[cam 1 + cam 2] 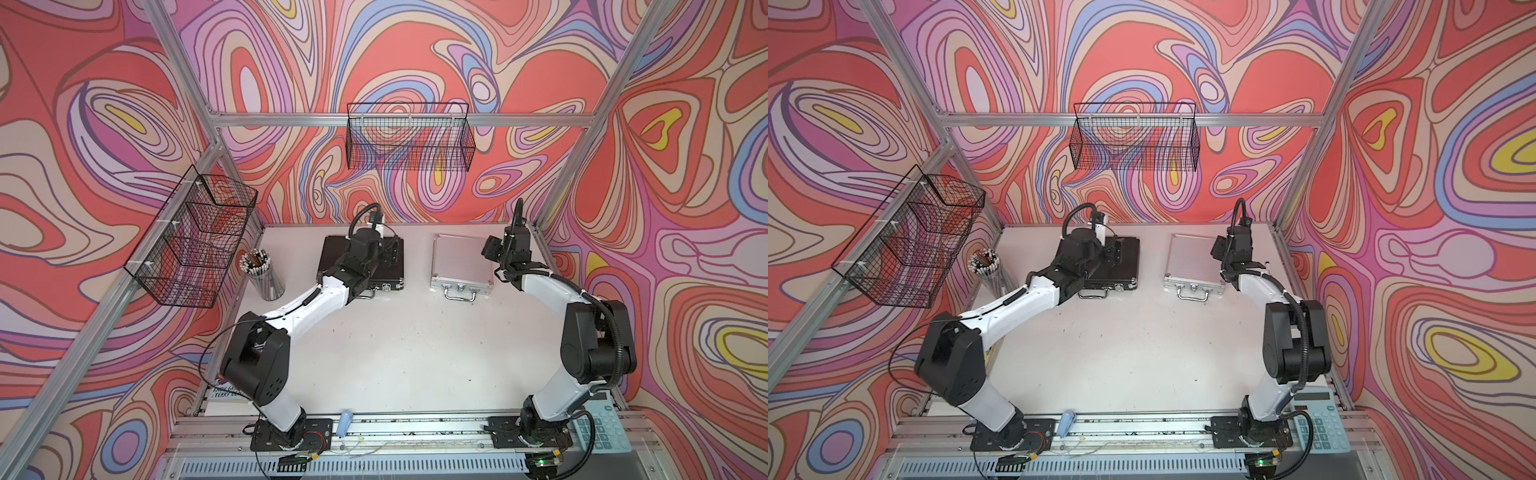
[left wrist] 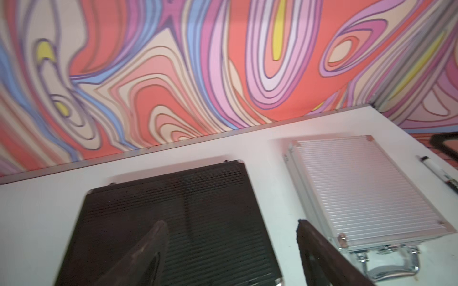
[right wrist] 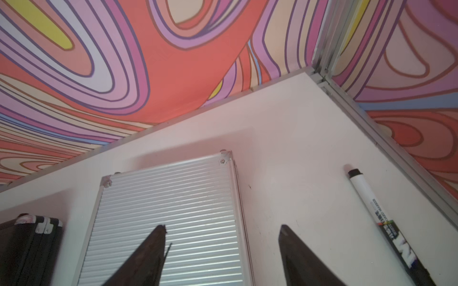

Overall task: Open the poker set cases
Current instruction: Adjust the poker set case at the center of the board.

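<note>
At the back of the white table (image 1: 395,353), side by side but apart: 2 poker set cases, both shut and lying flat, handles toward the arm bases. On the left, the wider black case (image 1: 395,266), largely hidden in both top views under the left arm's wrist; only its left and right parts, front edge and a piece of chrome handle on show. Left gripper (image 2: 230,222) open wide above the ribbed black lid, holding nothing; wrist view blurred, contact impossible to judge. On the right, the smaller silver aluminium case (image 1: 461,262), mostly visible, lid down, latches too small to read. Right gripper (image 3: 221,226) also open and empty, 1 finger over the silver lid, the other over bare table. Near the silver case's right side, a white marker (image 3: 366,198), lower end cut off by the frame. By the left base, a book (image 1: 226,392), mostly covered by the arm.
</note>
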Available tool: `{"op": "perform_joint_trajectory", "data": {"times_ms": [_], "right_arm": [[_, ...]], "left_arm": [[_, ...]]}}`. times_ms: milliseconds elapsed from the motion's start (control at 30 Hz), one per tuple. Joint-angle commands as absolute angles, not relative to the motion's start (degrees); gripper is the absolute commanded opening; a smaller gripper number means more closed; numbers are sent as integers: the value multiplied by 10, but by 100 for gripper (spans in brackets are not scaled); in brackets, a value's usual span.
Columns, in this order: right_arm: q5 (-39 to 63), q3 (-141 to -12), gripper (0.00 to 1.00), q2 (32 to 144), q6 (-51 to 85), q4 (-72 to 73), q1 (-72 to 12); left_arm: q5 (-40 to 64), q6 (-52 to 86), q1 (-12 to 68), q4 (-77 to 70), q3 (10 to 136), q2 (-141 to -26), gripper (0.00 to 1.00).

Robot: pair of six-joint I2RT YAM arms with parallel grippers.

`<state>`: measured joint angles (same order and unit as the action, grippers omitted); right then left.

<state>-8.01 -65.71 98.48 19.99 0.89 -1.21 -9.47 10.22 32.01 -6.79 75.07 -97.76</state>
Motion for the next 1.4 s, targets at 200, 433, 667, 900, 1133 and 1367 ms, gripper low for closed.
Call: {"op": "perform_joint_trajectory", "data": {"times_ms": [200,433,667,900,1133,1367], "right_arm": [[77,-677,81,1057,262,-37,63],[135,-689,81,1101,221,-12,74],[228,-709,80,1153,203,10,73],[320,-705,82,1171,199,36,73],[394,-704,76,1167,166,32,64],[397,-728,76,1177,125,-8,28]], "left_arm": [[48,218,365,92,987,-1170,84],[61,258,367,139,1118,-1300,87],[101,294,367,208,1248,-1416,88],[172,306,367,195,1256,-1444,79],[226,325,374,116,1152,-1392,69],[209,328,376,67,1021,-1312,65]]}}
